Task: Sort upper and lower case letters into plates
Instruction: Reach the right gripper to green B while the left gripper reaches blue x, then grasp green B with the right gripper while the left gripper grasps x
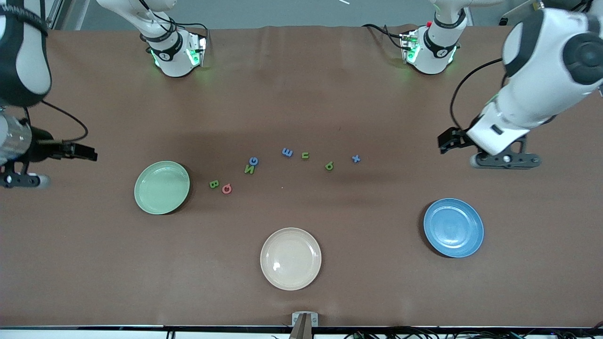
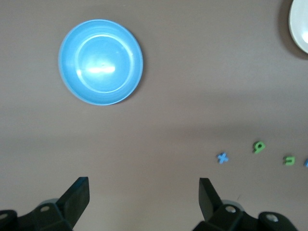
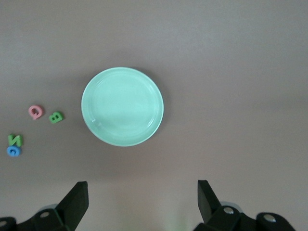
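Observation:
Several small letters lie in a loose row mid-table: green B [image 1: 213, 184], pink Q [image 1: 226, 189], green N [image 1: 249, 168], blue G [image 1: 254, 161], blue E [image 1: 287, 152], green u [image 1: 305, 155], green g [image 1: 329, 165] and blue x [image 1: 356, 158]. The mint plate [image 1: 161, 187] lies beside the B, empty. The blue plate [image 1: 453, 227] lies empty toward the left arm's end. My left gripper [image 1: 505, 160] hangs open over bare table at that end, its wrist view showing the blue plate [image 2: 100, 61]. My right gripper [image 1: 19, 180] hangs open at the other end, with the mint plate [image 3: 122, 106] in its view.
A cream plate [image 1: 290, 258] lies empty near the table's front edge, nearer the front camera than the letters. Brown tabletop surrounds the plates. Both arm bases stand along the table's back edge.

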You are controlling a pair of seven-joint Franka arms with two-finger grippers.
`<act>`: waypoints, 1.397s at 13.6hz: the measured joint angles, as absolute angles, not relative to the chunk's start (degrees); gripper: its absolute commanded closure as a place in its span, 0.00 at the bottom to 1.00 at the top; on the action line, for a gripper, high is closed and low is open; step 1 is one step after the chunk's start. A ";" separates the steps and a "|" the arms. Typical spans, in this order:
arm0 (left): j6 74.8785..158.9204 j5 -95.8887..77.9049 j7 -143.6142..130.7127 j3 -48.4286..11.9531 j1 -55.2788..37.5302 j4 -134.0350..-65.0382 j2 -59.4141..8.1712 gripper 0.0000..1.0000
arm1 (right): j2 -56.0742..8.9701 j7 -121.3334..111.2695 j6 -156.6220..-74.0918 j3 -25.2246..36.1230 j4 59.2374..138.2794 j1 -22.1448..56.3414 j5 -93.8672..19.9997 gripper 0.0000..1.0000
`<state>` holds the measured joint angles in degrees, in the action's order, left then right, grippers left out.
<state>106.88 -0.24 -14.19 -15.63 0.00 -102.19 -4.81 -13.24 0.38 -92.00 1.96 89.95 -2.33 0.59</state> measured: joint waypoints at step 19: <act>143.96 22.41 -76.14 -26.94 -10.31 -126.15 -19.15 0.20 | -22.24 65.62 -132.17 0.76 112.54 14.73 -1.44 0.09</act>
